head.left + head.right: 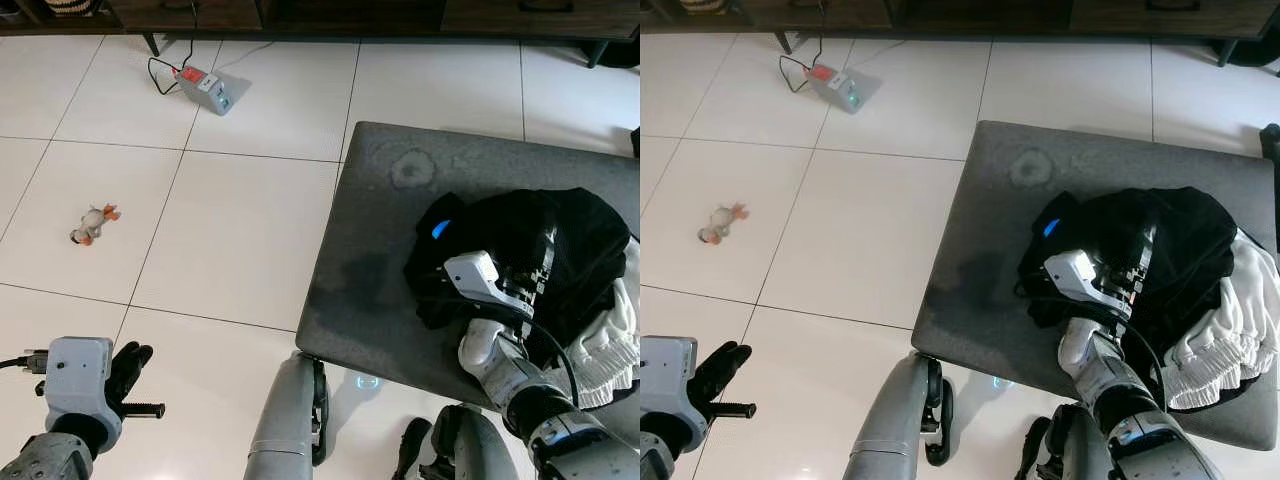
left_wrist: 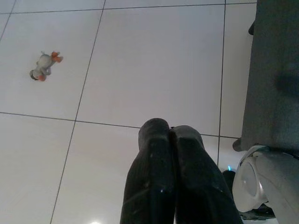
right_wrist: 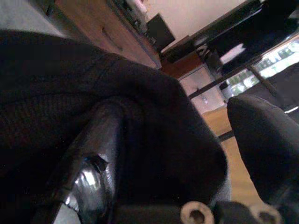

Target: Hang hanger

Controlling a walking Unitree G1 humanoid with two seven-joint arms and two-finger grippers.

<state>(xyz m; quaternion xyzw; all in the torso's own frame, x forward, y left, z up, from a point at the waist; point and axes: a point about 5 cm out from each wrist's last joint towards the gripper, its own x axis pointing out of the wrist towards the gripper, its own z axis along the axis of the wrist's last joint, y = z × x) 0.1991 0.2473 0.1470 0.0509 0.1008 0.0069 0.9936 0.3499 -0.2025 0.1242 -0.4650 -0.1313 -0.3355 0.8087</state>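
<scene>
White floor tiles [image 1: 250, 230] ran out under a dark grey upholstered ottoman [image 1: 380, 260], and that was where the action sat. The right gripper [image 3: 187, 154] was pushed into a heap of black clothing [image 1: 540, 250] on the ottoman's right half; in its wrist view the two black fingers [image 3: 93, 158] stood apart with dark fabric bunched between them, so the jaws read as spread, not yet clamped on anything. From the head camera the right wrist sat right on the near edge of the pile, its fingers lost in the cloth. A small blue patch [image 1: 440, 229] showed at the pile's left edge, just beside the wrist; whether that was part of the hanger could not be told, and no hanger shape was clear anywhere. If the hanger was there, it probably lay buried in this heap, straight ahead of the right gripper, with its long axis unreadable. A white garment [image 1: 1230, 330] spilled out on the pile's far right. The left gripper [image 2: 170, 135] hung low over the tiles, fingers pressed together and holding nothing, well apart from the ottoman, so the right arm was plainly the nearer one. Farther out lay a small toy duck [image 1: 93, 224] and a grey power strip [image 1: 205, 90] with its cord.
</scene>
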